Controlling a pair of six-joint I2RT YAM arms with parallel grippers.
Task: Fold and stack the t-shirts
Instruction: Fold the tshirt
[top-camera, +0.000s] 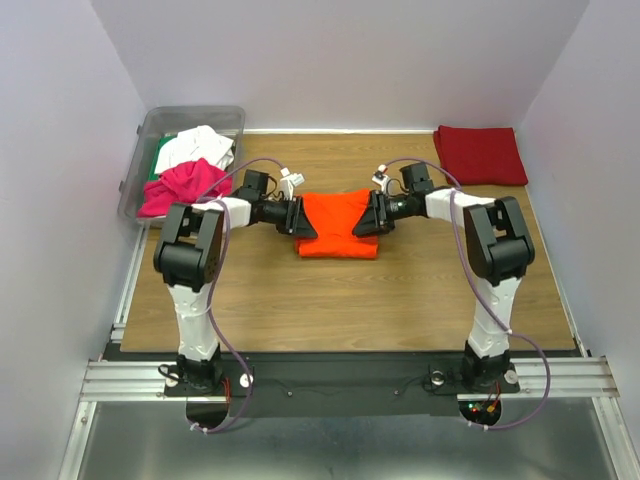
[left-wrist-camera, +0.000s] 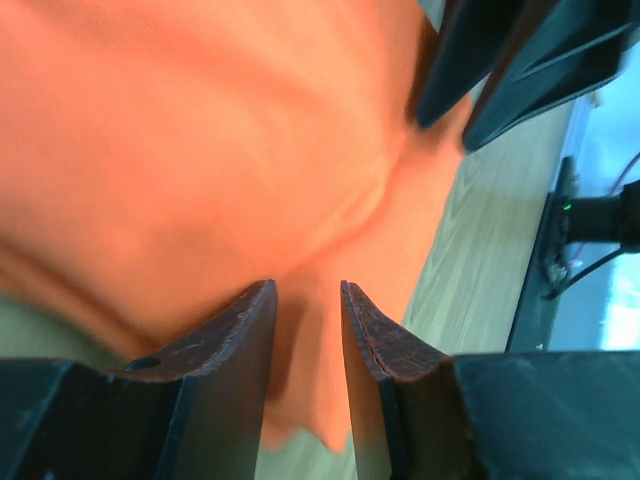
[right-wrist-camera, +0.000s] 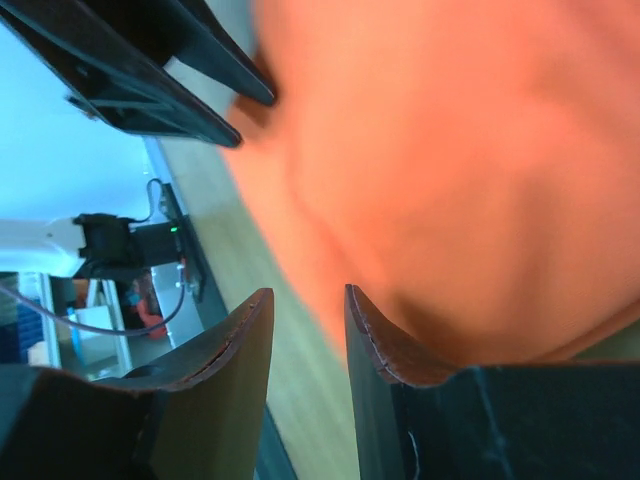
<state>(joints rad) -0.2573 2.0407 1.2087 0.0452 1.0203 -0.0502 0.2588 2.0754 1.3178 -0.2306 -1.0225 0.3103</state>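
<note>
A robotics lab test cell is indicated by the fittings. A wooden tabletop (top-camera: 350, 300) is boxed in on three sides by plain white panels (top-camera: 60, 150). Two machines, the left arm (top-camera: 195, 270) and the right arm (top-camera: 495, 260), are bolted at aluminium rails (top-camera: 125, 380) along its near edge, with purple cables (top-camera: 226, 250) strung along them.

Left arm (top-camera: 190, 250) and right arm (top-camera: 495, 245): elbows raised, forearms angled inward, wrists facing each other across the middle. Left gripper (top-camera: 293, 215) low and level, pointing right; its fingers (left-wrist-camera: 235, 340) a narrow gap apart. Right gripper (top-camera: 372, 213) mirrors it, pointing left; fingers (right-wrist-camera: 385, 345) likewise slightly parted, nothing between
</note>
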